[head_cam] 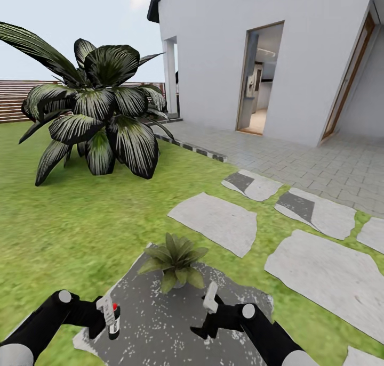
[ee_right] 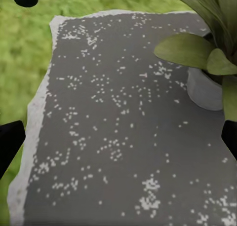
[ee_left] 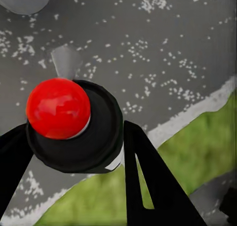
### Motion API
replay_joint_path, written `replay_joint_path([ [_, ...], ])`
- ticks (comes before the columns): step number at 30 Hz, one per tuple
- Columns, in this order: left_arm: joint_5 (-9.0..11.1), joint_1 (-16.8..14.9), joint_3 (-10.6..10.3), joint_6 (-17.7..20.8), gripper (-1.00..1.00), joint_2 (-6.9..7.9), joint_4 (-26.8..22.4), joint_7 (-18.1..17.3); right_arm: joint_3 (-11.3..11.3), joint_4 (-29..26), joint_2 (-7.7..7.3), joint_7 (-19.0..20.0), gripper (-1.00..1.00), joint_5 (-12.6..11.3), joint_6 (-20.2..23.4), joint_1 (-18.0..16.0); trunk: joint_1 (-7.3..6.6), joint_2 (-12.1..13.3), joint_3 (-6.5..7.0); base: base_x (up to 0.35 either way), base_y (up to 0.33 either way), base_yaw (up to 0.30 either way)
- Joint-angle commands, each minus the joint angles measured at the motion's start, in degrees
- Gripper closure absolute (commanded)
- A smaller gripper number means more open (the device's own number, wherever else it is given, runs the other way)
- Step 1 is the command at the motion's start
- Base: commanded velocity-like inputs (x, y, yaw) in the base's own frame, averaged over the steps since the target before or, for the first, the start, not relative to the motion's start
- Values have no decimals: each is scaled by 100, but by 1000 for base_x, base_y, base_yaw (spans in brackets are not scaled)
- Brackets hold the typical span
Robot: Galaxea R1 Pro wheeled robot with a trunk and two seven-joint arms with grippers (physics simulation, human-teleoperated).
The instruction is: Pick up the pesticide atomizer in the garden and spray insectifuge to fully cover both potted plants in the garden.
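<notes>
Left gripper [head_cam: 109,317] pinches the spray bottle [head_cam: 112,319], held low over the speckled stone [head_cam: 160,323]. Right gripper [head_cam: 209,307] spread, near the potted plant [head_cam: 175,259].

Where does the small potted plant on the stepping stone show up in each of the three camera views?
Head view: the potted plant stands low in the middle, on the far part of the speckled stepping stone, between the two arms.
Left wrist view: part of its grey pot at the upper left corner; the pesticide atomizer sits between the fingers.
Right wrist view: at the upper right corner, leaves over its grey pot.
Shared landmark: the speckled stepping stone.
</notes>
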Motion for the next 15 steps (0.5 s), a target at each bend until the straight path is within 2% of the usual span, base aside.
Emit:
replay_joint_path([
  [1, -41, 1, -151, 26, 100, -46, -23, -33, -10, 1, 3, 7, -100, 75, -46, -3, -1, -2, -5, 0, 0, 0],
  [3, -56, 4, -359, 36, 100, -95, -29, -36, -11, 4, 7, 11, -100, 82, -45, -3, -1, -2, -5, 0, 0, 0],
  [4, -65, 5, -613, 53, 100, -172, -30, -30, -11, 12, 9, 13, -100, 84, -44, -3, -1, -2, -5, 0, 0, 0],
  [6, -81, 5, -782, 62, 100, -328, -30, -22, -6, 20, 12, 63, -100, 91, -44, -6, -1, -2, -5, 0, 0, 0],
  [8, -139, 2, -823, 64, 100, -423, -30, -22, -5, 11, 13, 169, -100, 98, -44, -8, -1, -2, -5, 0, 0, 0],
  [10, -288, 0, -847, 65, 100, -541, -30, -26, -5, 4, 13, 353, -100, 103, -40, -25, -1, -2, -5, 0, 0, 0],
  [15, -876, -2, -858, 70, 100, -869, -30, -35, -4, 12, 14, 533, -100, 111, -36, -172, -1, -2, -5, 0, 0, 0],
])
